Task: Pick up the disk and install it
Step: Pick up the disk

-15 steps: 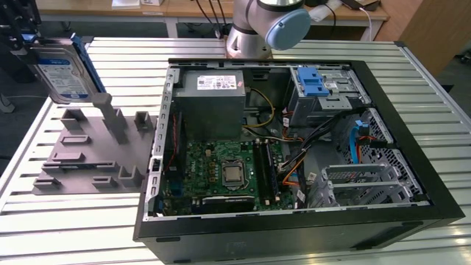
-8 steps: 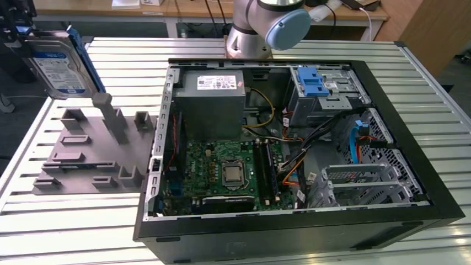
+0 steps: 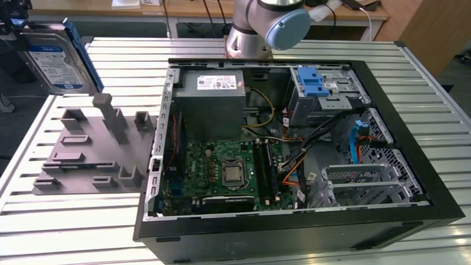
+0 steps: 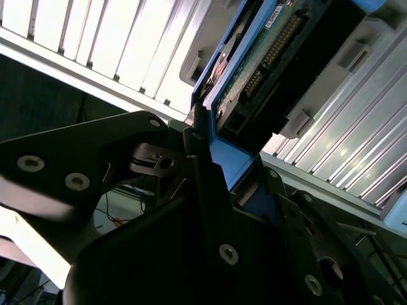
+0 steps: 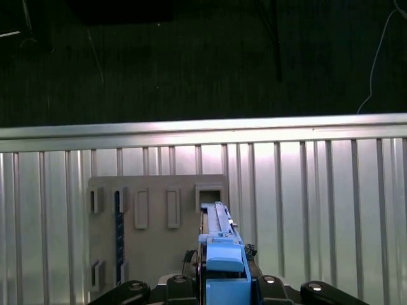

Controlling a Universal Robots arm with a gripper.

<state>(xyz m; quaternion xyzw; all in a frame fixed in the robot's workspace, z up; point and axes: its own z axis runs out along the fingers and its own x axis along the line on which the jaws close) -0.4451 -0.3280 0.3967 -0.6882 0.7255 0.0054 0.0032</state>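
Note:
The disk (image 3: pixel 55 55), a silver drive with a white-and-blue label and blue rails, hangs upright in the air at the exterior view's far left, above the grey holder block (image 3: pixel 92 149). My gripper (image 3: pixel 16 30) is shut on it from its upper end. In the first wrist view the disk (image 5: pixel 219 238) appears edge-on with its blue end tab toward the camera, gripped by my gripper (image 5: pixel 224 279). The second wrist view shows the disk's blue rail (image 4: pixel 224 159) and green circuit board (image 4: pixel 267 54) clamped by the dark fingers (image 4: pixel 197 136).
An open computer case (image 3: pixel 294 226) lies on the slatted metal table (image 3: pixel 74 226), with a grey power supply (image 3: pixel 213 102), motherboard (image 3: pixel 224 171), a metal drive cage with a blue latch (image 3: pixel 312 83) and a perforated drive bay (image 3: pixel 368 179). The arm's base (image 3: pixel 254 33) stands behind the case.

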